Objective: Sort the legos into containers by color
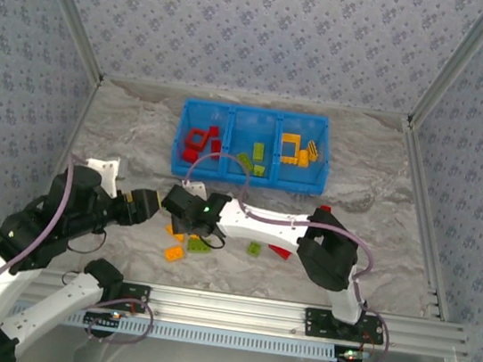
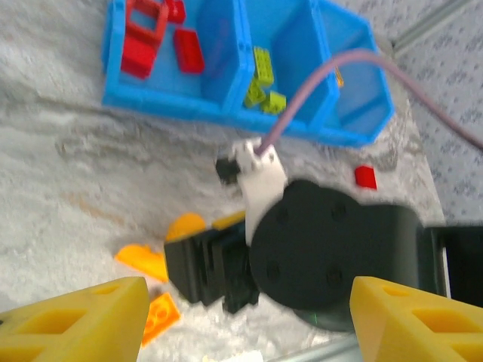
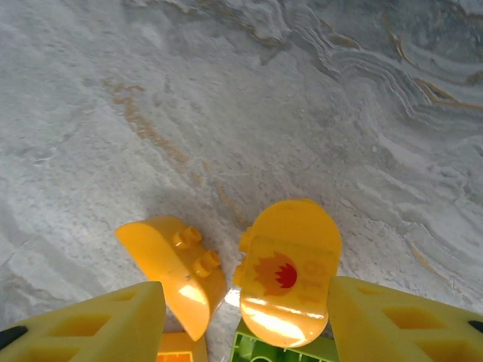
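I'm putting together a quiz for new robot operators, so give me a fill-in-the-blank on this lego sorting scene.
1. The blue bin has ___ compartments.
2. The red bricks sit in its ___ compartment.
3. The green bricks sit in its ___ compartment.
4. The right gripper hangs over a flame-printed orange piece with its jaws ___.

Missing words: three; left; middle; open.
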You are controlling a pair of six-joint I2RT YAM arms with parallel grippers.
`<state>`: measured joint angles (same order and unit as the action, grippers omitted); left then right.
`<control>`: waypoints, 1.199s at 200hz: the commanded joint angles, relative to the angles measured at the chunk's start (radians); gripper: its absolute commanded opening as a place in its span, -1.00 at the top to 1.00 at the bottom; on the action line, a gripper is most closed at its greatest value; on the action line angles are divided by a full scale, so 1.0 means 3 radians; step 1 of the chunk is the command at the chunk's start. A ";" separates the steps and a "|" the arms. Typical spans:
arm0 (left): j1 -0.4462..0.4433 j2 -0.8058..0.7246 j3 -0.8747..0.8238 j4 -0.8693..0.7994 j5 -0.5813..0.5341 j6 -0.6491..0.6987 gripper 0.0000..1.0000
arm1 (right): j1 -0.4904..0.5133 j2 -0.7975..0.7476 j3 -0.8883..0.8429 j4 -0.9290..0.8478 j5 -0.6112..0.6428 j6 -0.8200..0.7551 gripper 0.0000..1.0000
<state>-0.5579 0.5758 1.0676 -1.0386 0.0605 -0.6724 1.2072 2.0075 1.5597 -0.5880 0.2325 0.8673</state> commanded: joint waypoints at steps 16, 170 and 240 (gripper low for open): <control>-0.0012 -0.0027 -0.0057 -0.0074 0.0258 -0.0034 -0.42 | -0.0030 0.0161 0.0149 -0.0339 -0.0005 0.0222 -0.26; -0.0015 0.0042 -0.0120 0.0147 0.0380 -0.0088 -0.40 | -0.0191 0.0462 0.0248 -0.0297 -0.0110 0.0214 0.07; -0.0012 0.0092 -0.0163 0.0260 0.0434 -0.0111 -0.39 | -0.0198 0.0457 0.0257 -0.0356 -0.0151 0.0218 -0.12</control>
<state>-0.5579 0.5995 1.0237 -0.9920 0.1703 -0.6945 1.1500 2.1345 1.6299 -0.6647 0.1932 0.9207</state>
